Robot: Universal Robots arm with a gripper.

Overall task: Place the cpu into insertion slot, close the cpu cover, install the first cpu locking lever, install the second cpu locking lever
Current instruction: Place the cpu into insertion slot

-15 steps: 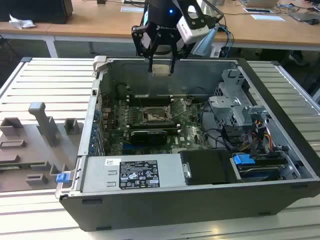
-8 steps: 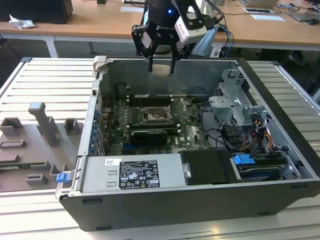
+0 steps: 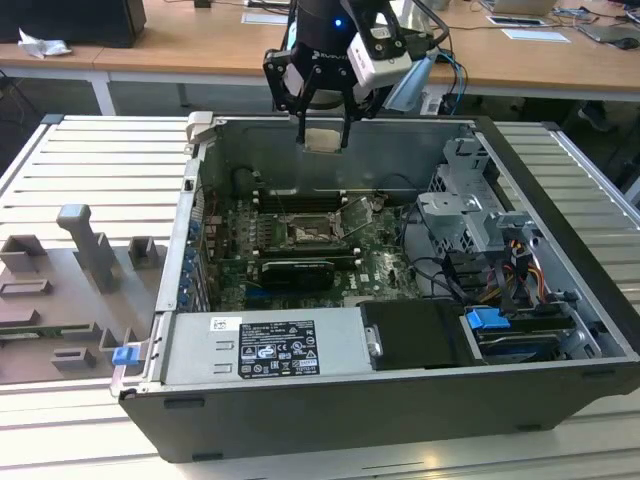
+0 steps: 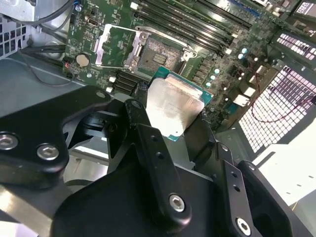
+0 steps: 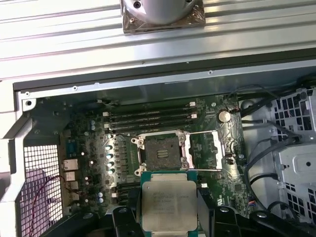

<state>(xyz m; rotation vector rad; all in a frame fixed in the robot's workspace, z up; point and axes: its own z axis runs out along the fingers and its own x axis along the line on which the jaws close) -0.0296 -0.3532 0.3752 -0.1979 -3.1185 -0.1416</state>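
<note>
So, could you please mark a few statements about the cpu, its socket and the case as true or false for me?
1. The claw grips the cpu. True.
2. The cpu sits in the insertion slot. False: the slot is empty, and the cpu hangs in the claw above the circuit board.
3. The cpu cover is swung open beside the slot. True.
4. The case has its side panel on. False: it lies open, with the board in plain sight.

Exterior view overlooks the open case [image 3: 330,420] from afar; both wrist views, probably just above, share the motherboard [image 5: 94,138]
</note>
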